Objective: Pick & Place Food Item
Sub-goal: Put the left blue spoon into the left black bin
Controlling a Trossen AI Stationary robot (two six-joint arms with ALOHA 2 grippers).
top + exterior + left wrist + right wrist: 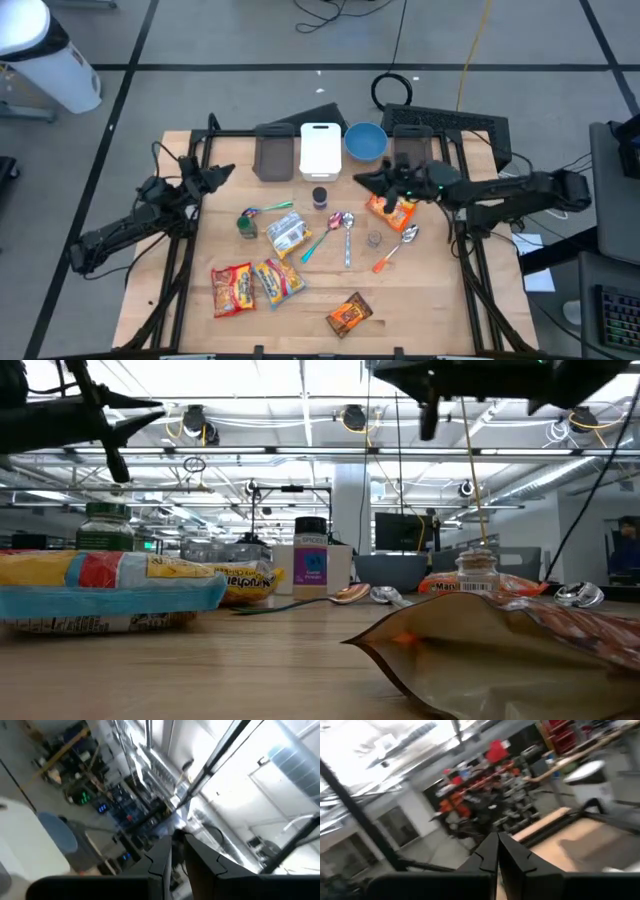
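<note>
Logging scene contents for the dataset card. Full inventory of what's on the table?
snack bags: two, red and yellow, front left
silver packet: one, centre
brown pouch: one, front centre
orange snack bag: one, under right gripper
jar: one, green lid, left of centre
purple-label bottle: one, by white board
spoons: four, green, teal, orange or plain handles, centre
grey trays: two, back
white board: one, back
blue bowl: one, back
left gripper: raised, back left
right gripper: shut, raised, centre right
</note>
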